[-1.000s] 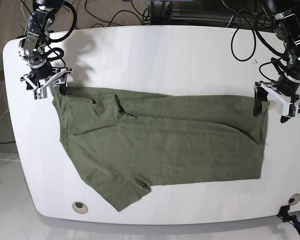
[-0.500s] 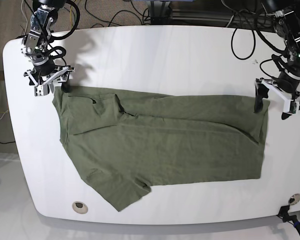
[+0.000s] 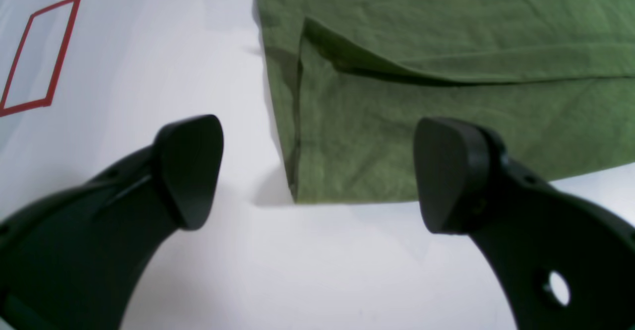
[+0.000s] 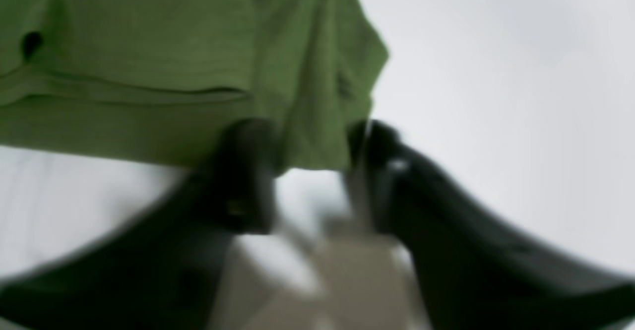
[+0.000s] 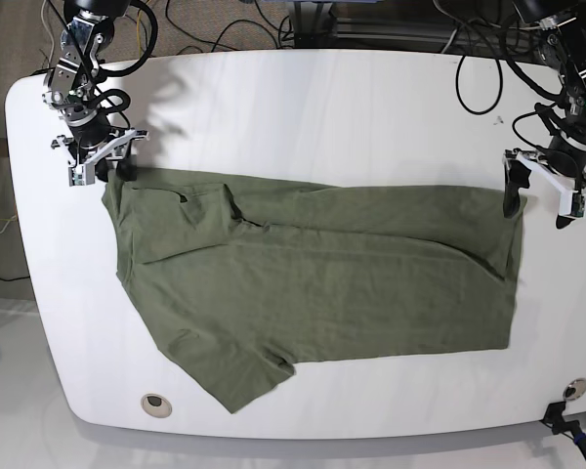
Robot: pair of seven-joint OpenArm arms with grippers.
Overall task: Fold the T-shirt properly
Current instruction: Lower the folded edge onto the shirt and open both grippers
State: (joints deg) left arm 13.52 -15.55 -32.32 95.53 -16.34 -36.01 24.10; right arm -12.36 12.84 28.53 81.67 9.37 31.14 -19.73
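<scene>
The olive-green T-shirt point(image 5: 313, 264) lies flat across the white table point(image 5: 322, 107), neck end at the left and hem at the right, with one sleeve pointing to the front. My left gripper point(image 5: 537, 200) hovers at the hem's far right corner. In the left wrist view it point(image 3: 317, 171) is wide open and empty, with the shirt point(image 3: 446, 47) corner just beyond the fingertips. My right gripper point(image 5: 100, 161) is at the shirt's far left corner. The right wrist view is blurred: its point(image 4: 310, 146) jaws stand narrowly apart, straddling the shirt point(image 4: 149, 47) edge, which is bunched up in a fold between them.
A red-outlined rectangle point(image 3: 39, 52) is marked on the table right of the hem. A round hole point(image 5: 155, 403) sits near the front left edge and a black clamp point(image 5: 562, 415) at the front right corner. Cables point(image 5: 225, 20) hang behind the table.
Both grippers have drawn back slightly toward the table's far edge. The T-shirt has not moved.
</scene>
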